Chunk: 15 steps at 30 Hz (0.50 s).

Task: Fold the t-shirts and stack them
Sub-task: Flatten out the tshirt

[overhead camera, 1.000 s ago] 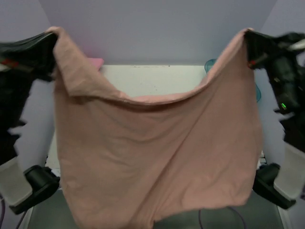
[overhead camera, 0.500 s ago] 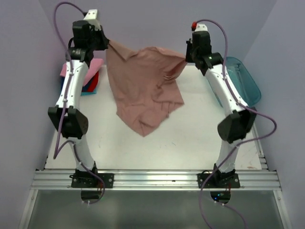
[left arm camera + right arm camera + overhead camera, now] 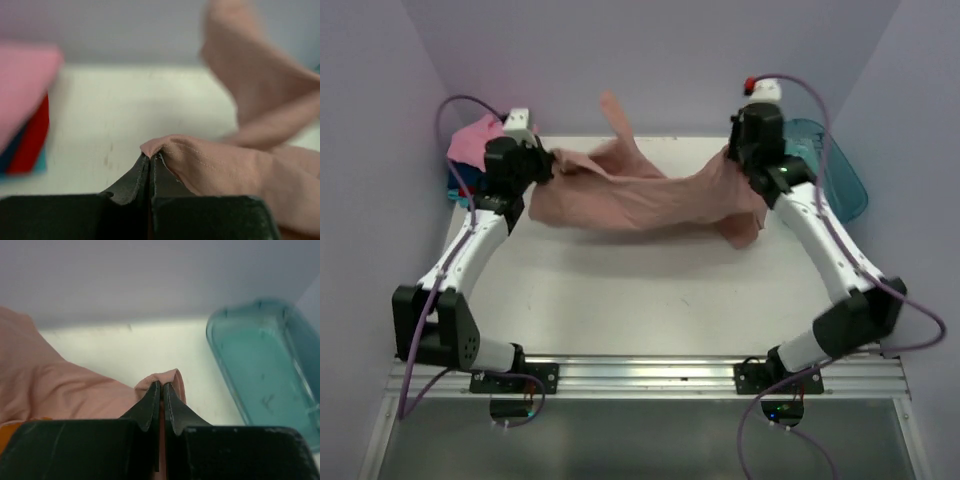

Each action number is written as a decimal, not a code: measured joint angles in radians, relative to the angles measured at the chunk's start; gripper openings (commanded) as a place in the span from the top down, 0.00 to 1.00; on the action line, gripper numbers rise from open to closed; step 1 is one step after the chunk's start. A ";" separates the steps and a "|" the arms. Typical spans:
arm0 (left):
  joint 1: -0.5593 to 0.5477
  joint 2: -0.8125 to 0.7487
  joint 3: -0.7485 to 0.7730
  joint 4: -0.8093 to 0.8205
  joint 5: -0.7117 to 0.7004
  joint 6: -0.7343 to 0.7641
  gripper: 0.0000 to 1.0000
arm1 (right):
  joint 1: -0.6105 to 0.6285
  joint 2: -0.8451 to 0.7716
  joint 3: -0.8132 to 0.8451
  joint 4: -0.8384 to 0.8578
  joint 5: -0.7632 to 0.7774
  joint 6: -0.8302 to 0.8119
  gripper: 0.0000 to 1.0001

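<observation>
tee [image 3: 650,195] lowered, stretched over bench [image 3: 650,300] | both jaws pinched shut on its edge | laying flat seemed next

Unfolded dusty pink-brown tee [image 3: 640,195]: crumpled, stretched left to right as a sagging band over the far half of the table [image 3: 650,300], one flap sticking up. Stack of folded tees [image 3: 470,150] at the table's far-left corner: bright pink on top, then blue, red, teal.
</observation>
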 measured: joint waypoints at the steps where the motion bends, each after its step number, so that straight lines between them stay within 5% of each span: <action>1: 0.000 0.072 -0.043 -0.031 -0.019 -0.012 1.00 | 0.001 0.058 -0.039 -0.021 0.012 0.011 1.00; 7: -0.001 0.239 -0.193 -0.380 -0.099 -0.074 1.00 | 0.002 0.465 -0.130 -0.301 0.037 0.089 1.00; 15: -0.011 0.030 -0.195 -0.571 -0.077 -0.092 1.00 | 0.049 0.362 -0.130 -0.531 0.024 0.167 1.00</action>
